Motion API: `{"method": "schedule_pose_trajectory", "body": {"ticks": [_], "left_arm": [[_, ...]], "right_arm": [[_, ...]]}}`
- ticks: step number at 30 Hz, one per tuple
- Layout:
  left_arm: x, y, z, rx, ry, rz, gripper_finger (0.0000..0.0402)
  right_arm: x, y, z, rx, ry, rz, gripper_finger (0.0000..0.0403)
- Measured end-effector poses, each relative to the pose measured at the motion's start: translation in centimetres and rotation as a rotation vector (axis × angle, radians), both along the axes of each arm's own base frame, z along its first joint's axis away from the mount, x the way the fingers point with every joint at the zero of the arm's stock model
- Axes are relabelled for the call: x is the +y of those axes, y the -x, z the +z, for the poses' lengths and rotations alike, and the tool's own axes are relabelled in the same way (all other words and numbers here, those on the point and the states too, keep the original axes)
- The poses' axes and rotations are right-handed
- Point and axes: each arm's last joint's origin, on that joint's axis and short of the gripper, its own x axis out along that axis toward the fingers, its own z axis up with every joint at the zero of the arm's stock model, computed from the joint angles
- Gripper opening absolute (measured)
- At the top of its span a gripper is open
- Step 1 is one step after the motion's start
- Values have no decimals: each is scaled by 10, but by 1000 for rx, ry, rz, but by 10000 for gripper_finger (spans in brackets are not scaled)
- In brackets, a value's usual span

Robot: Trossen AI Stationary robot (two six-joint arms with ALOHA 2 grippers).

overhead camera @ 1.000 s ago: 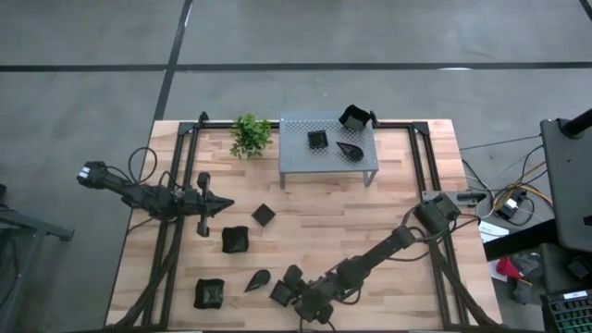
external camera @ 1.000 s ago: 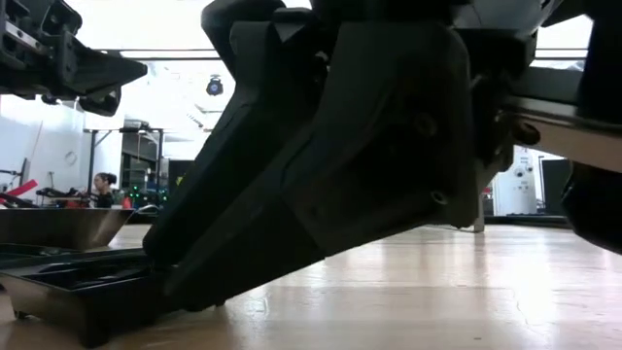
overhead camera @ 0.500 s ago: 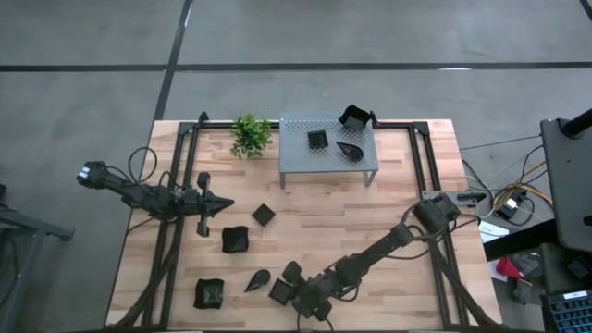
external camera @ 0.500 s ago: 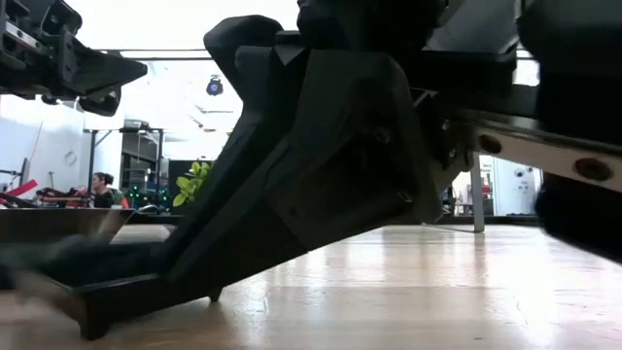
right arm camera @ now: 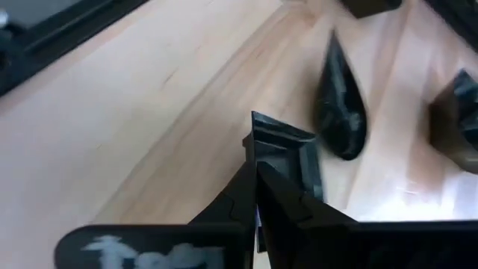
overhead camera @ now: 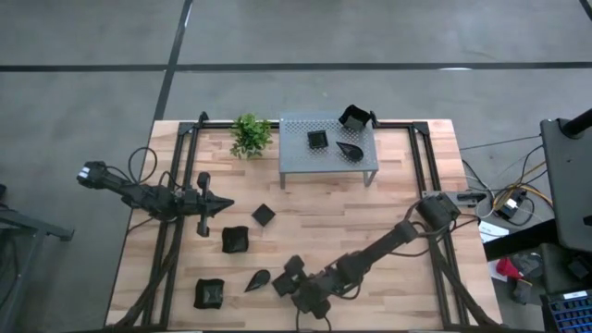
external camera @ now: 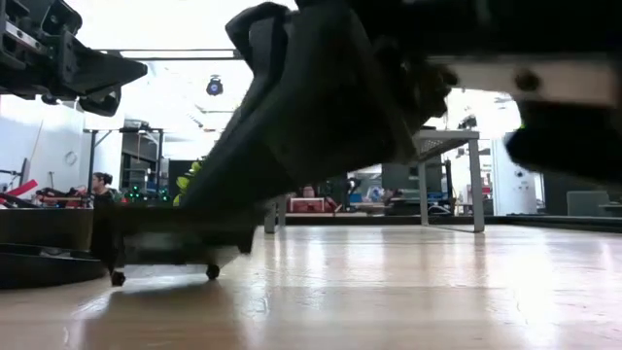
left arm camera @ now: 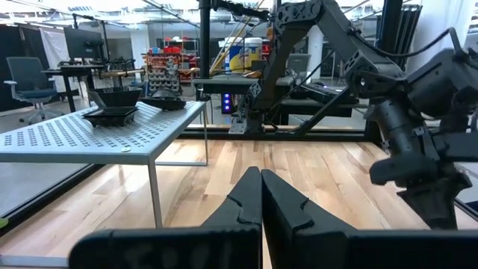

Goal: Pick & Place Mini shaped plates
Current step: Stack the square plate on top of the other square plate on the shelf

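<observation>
My right gripper (overhead camera: 294,282) is shut on a small black square plate (right arm camera: 287,153) near the table's near edge. A teardrop plate (overhead camera: 258,278) lies just to its left, also seen in the right wrist view (right arm camera: 340,112). Two deeper square plates (overhead camera: 210,293) (overhead camera: 236,240) and a flat square one (overhead camera: 264,214) rest on the wood. Three more plates (overhead camera: 317,139) (overhead camera: 350,148) (overhead camera: 355,117) sit on the grey perforated shelf (overhead camera: 301,162). My left gripper (overhead camera: 222,205) waits shut at the left, level above the table. My right gripper pinches the square plate's raised rim (right arm camera: 278,173) between its two fingers, on the side nearest the wrist. The fingers slant down at it from the table's right. In the low view the plate (external camera: 170,251) sits about level, low over the wood.
A small green plant (overhead camera: 250,135) stands at the far edge left of the shelf. Black frame rails (overhead camera: 180,176) run along both sides of the table. Bare wood (overhead camera: 370,213) lies between the shelf and my right arm.
My right gripper has gone slightly up and toward the table's far edge. The square plate has come along with it, from lying on the wood near the front edge to sitting level just above it.
</observation>
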Motion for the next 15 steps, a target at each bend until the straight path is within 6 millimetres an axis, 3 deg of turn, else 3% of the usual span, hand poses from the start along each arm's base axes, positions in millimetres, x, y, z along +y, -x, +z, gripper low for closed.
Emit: {"method": "schedule_pose_trajectory", "body": {"ticks": [10, 15], "left_arm": [[0, 0, 0, 0, 0, 0, 0], [0, 0, 0, 0, 0, 0, 0]], "right_arm": [[-1, 0, 2, 8, -31, -36, 8], [-5, 1, 0, -11, 55, -115, 8]]}}
